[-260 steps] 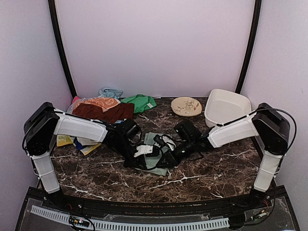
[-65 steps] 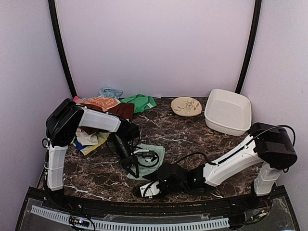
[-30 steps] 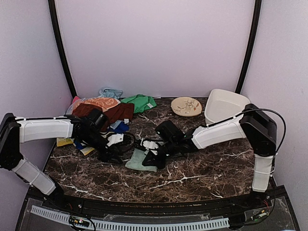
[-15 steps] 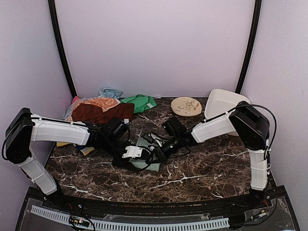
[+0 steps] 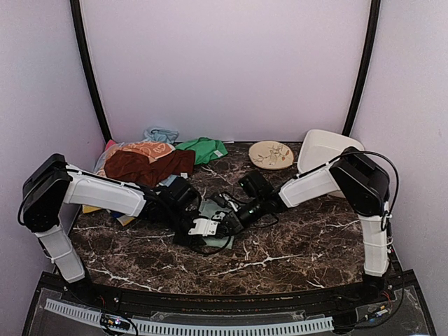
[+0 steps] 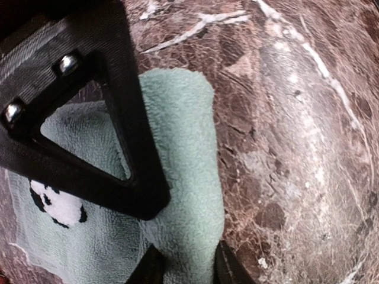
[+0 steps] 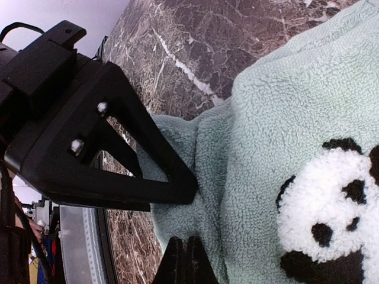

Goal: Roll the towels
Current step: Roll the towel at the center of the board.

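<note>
From the top view both grippers cover the mint towel [image 5: 209, 208]. I see only slivers of it, and the fingertips are too small to read. Left wrist view: towel cut off at the bottom and left edges, left gripper [image 6: 186, 269] shows only its tips. Right wrist view: right gripper [image 7: 183, 255] tips pressed together, can't tell if cloth is between them. Left arm [image 5: 105, 194] hides most of the cloths [image 5: 89, 208] beneath it.

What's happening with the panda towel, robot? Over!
Left gripper closing on mint towel's folded edge. Right gripper pinching same towel close by. Roll barely started. Towel pile sits apart, far left.
</note>
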`<act>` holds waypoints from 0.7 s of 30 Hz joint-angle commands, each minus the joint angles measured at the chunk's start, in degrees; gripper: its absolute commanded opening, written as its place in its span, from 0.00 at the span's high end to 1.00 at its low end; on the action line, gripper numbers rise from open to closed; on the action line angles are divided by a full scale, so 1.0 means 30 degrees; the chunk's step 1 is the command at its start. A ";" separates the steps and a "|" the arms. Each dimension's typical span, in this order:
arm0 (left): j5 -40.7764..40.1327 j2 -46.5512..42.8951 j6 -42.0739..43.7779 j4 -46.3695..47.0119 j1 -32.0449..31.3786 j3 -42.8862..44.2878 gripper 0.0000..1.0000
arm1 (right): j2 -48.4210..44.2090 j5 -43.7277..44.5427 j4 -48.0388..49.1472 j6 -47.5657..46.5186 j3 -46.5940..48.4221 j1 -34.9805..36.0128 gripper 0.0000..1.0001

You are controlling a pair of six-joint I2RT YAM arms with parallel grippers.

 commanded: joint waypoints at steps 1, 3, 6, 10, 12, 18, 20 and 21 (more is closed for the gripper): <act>-0.0387 0.0916 -0.0837 -0.0304 0.0049 0.1050 0.76 | 0.0025 0.0871 0.0357 0.0734 -0.0872 -0.0288 0.96; 0.0480 0.1129 -0.1416 -0.0949 0.0382 0.1545 0.86 | -0.0587 0.1016 0.1515 0.1063 -0.1612 -0.0299 0.94; 0.2670 0.1697 -0.2328 -0.3008 0.1129 0.2716 0.96 | -0.1833 0.1832 0.3256 0.1267 -0.2493 -0.0296 0.89; 0.5353 0.2817 -0.2976 -0.5784 0.2282 0.4270 0.99 | -0.3670 0.3962 0.5619 0.0914 -0.3916 -0.0285 0.75; 0.6286 0.3322 -0.2969 -0.6825 0.2590 0.4764 1.00 | -0.4487 0.5220 0.5807 0.0457 -0.4462 -0.0286 0.67; 0.7938 0.4159 -0.2332 -1.0134 0.2639 0.5824 1.00 | -0.8050 1.0224 0.5544 -0.2708 -0.6759 -0.0187 0.00; 0.8146 0.4133 -0.2264 -1.0781 0.2640 0.6022 1.00 | -1.0437 1.4006 0.6696 -0.4486 -0.8515 0.0368 0.00; 0.8250 0.4132 -0.2258 -1.1057 0.2636 0.6125 1.00 | -1.1918 1.6303 0.7842 -0.5306 -0.9776 0.0790 0.00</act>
